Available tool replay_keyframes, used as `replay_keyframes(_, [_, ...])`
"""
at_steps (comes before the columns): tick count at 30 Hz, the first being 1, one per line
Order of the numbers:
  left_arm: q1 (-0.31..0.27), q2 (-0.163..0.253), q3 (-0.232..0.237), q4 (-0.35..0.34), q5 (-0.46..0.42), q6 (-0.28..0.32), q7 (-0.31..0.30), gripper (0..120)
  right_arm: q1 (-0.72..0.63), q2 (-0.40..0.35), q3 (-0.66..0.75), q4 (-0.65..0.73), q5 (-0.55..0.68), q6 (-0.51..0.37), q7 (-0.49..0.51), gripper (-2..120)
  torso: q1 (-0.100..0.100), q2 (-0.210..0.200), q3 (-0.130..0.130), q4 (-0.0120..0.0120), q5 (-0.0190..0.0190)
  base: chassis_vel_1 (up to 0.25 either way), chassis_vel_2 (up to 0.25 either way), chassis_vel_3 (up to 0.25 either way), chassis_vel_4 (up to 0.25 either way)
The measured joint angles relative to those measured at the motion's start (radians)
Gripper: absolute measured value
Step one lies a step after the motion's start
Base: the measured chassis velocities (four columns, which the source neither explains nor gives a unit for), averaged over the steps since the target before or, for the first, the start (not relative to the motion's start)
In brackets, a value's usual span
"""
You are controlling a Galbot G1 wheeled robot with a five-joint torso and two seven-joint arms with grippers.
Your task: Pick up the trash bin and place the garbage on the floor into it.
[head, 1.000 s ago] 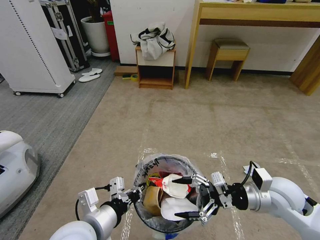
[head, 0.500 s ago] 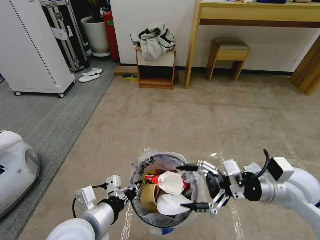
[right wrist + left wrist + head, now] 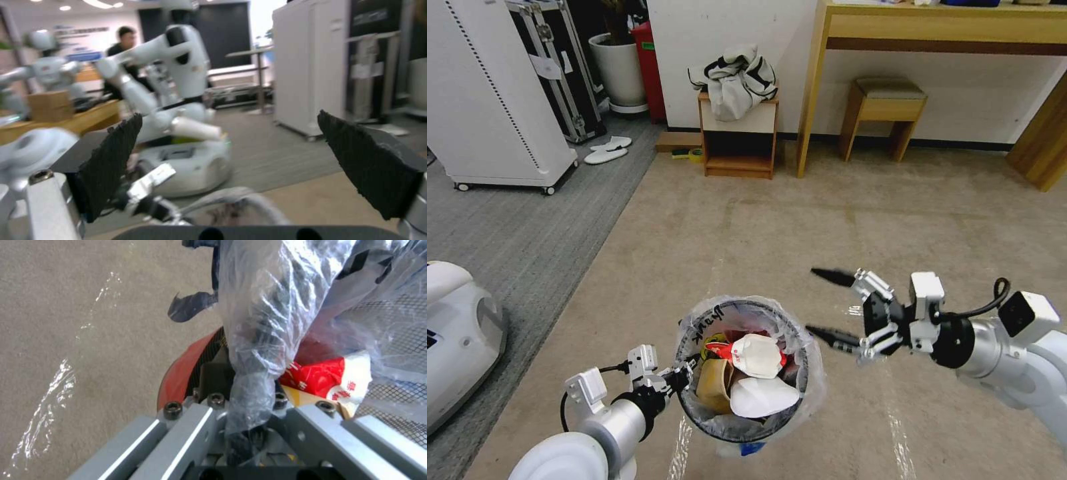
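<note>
Low at the near edge of the floor (image 3: 840, 220), the left gripper (image 3: 684, 379) pinches the rim and bag liner of the trash bin (image 3: 740, 427) — its fingers clenched on the crinkled plastic, evidently to keep the bin steady and mouth-up as a carried receptacle. Inside lies the garbage (image 3: 752, 373): a brown paper bag, a red-and-white wrapper, white pieces heaped near the top. Just right of the bin and above the carpet, the right gripper (image 3: 830, 303) hangs empty, fingers (image 3: 111, 160) spread wide and clear of the rim — released, it appears, with nothing between them.
</note>
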Motion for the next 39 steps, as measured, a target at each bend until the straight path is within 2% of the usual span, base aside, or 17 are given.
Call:
replay_keyframes(7, [-0.003,-0.023,-0.016,0.009,0.008,-0.005,0.011,1,-0.062,0.069,0.1,-0.006,-0.048,0.034,0.068,100,0.0,0.0,0.0,-0.0001,0.0,0.0,0.0,0.0,0.0])
replay_keyframes(14, [-0.009,-0.043,-0.022,0.016,0.019,-0.01,0.016,1,-0.095,0.12,0.138,-0.014,-0.093,0.049,0.099,100,0.0,0.0,0.0,-0.0001,0.0,0.0,0.0,0.0,0.0])
replay_keyframes(17, [-0.012,-0.059,-0.033,0.019,0.023,-0.013,0.02,1,-0.117,0.165,0.172,-0.032,-0.144,0.063,0.123,100,0.0,0.0,0.0,-0.0001,0.0001,0.0,0.0,0.0,0.0])
replay_keyframes(31, [-0.018,-0.072,-0.015,0.028,0.045,-0.016,0.032,1,-0.172,0.274,0.217,-0.113,-0.271,0.111,0.159,100,0.0,0.0,0.0,-0.0001,0.0,0.0,0.0,0.0,0.0])
replay_keyframes(39, [-0.016,-0.063,-0.013,0.029,0.048,-0.016,0.036,1,-0.187,0.328,0.228,-0.159,-0.319,0.132,0.165,100,0.0,0.0,0.0,-0.0001,0.0,0.0,0.0,0.0,0.0])
